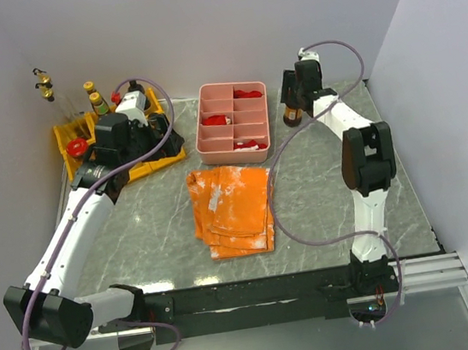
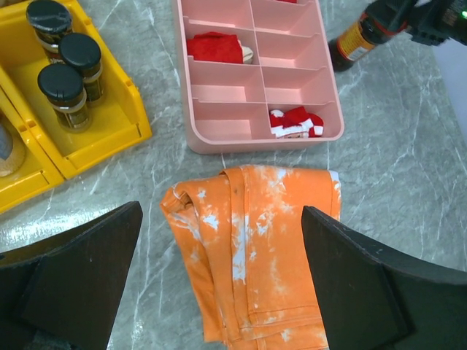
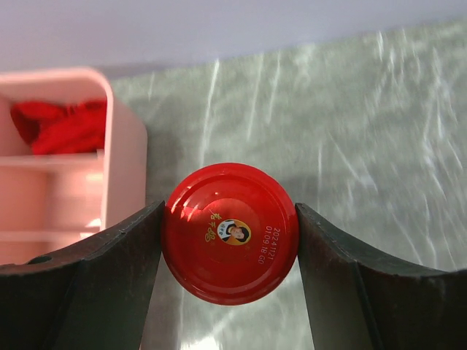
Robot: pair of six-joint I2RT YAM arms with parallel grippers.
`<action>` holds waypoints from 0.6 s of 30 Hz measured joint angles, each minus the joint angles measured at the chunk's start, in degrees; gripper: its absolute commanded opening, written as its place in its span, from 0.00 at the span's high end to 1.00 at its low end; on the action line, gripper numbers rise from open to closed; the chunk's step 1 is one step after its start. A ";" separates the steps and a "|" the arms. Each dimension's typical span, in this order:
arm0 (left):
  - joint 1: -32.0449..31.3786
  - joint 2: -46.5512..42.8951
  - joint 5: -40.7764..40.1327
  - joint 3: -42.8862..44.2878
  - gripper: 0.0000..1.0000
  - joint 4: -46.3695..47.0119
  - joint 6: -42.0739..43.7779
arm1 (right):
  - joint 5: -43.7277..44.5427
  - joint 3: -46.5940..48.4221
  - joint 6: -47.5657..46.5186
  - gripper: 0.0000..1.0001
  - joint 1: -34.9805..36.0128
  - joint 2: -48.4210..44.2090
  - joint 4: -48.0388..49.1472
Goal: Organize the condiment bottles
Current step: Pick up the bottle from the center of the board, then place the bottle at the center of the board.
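Below, grey marbled table (image 1: 323, 198) bears bottle (image 3: 230, 233) — pale walls (image 1: 197, 24).

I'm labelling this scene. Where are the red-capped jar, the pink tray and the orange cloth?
red-capped jar (image 3: 230, 232): right wrist view, lid centre.
pink tray (image 2: 241, 138): left wrist view, near wall.
orange cloth (image 2: 255, 240): left wrist view, its middle.

A grey, marble-veined surface (image 1: 324, 206) is seen. Yellow bins (image 2: 109, 138) are set side by side at its far left corner. A pink divided tray (image 1: 205, 149) is placed at the far middle, near the bins but apart from them. An orange folded cloth (image 1: 231, 208) is laid flat just in front of the tray, towards the centre. A red-capped bottle (image 3: 230, 232) is stood on the surface just right of the tray's far end.
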 measured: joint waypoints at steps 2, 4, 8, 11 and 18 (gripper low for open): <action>0.00 -0.02 -0.39 -0.28 0.04 0.02 0.00 | 0.68 -5.09 -0.09 0.59 0.52 -3.63 0.35; 0.00 -0.02 -0.57 -0.28 0.04 0.00 0.00 | 1.33 -11.10 -0.02 0.59 1.29 -8.20 0.66; 0.00 -0.15 -0.96 -0.33 0.04 0.07 0.00 | 2.62 -23.89 0.48 0.60 3.63 -17.99 2.05; 0.00 -0.20 -1.36 -0.42 0.04 0.24 0.00 | 4.11 -31.74 1.64 0.60 6.19 -24.57 2.43; 0.00 -0.24 -1.90 -1.16 0.04 1.01 -0.31 | 7.30 -49.55 5.86 0.60 14.86 -42.14 1.81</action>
